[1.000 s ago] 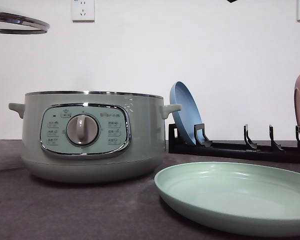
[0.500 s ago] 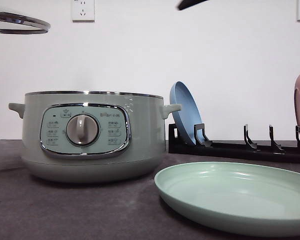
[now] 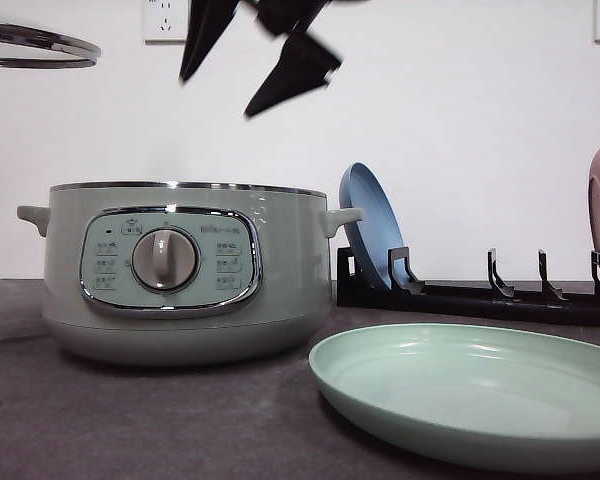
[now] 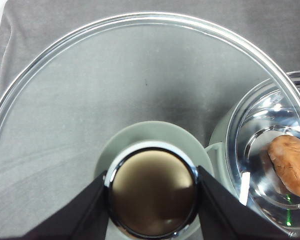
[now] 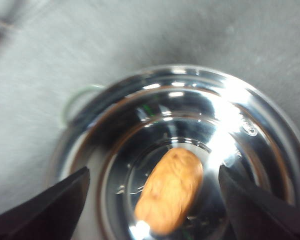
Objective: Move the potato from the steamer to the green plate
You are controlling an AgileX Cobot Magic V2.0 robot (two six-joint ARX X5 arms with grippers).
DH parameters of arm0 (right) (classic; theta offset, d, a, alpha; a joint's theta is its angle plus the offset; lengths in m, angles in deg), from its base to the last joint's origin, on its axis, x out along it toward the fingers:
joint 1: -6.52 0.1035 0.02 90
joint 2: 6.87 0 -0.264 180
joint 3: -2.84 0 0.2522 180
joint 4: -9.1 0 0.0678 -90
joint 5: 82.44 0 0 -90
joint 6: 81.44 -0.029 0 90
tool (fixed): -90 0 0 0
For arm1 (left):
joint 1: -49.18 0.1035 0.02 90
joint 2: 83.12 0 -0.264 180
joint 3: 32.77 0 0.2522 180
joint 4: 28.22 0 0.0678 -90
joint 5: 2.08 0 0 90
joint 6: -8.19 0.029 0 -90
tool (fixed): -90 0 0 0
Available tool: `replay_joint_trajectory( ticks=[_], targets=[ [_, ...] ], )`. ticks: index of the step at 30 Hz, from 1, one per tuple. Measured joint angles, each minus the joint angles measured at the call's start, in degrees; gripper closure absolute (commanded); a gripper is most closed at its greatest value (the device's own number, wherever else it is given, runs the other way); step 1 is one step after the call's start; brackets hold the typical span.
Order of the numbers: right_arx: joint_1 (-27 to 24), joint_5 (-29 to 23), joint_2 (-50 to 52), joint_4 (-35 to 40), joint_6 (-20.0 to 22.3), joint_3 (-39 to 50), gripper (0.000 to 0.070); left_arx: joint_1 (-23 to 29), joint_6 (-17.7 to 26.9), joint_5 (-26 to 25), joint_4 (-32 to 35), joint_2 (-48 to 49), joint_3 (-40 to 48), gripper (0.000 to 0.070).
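My left gripper point(image 4: 152, 200) is clamped on the knob of the glass lid point(image 4: 140, 75), holding it up and off to the side so the steamer point(image 3: 180, 270) stands uncovered on the surface point(image 3: 130, 420). That leaves the pot's mouth free for my right gripper point(image 3: 250, 60), which hangs above it with its jaws spread wide and nothing between them. The potato point(image 5: 169, 190) lies on the shiny floor of the steamer, between my open fingers in the right wrist view, so I judge a straight descent should bracket it. The green plate point(image 3: 480, 400) waits just beside the steamer, bare, a short carry away.
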Motion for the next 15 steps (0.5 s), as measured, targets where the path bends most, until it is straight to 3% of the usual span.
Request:
replay_joint_trajectory(
  ticks=[15],
  targets=[
    [2.8, -6.5, -11.1, 0.7, 0.0, -1.6, 0.0164, 0.0, 0.0, 0.0, 0.0, 0.0, 0.0, 0.07]
  ],
)
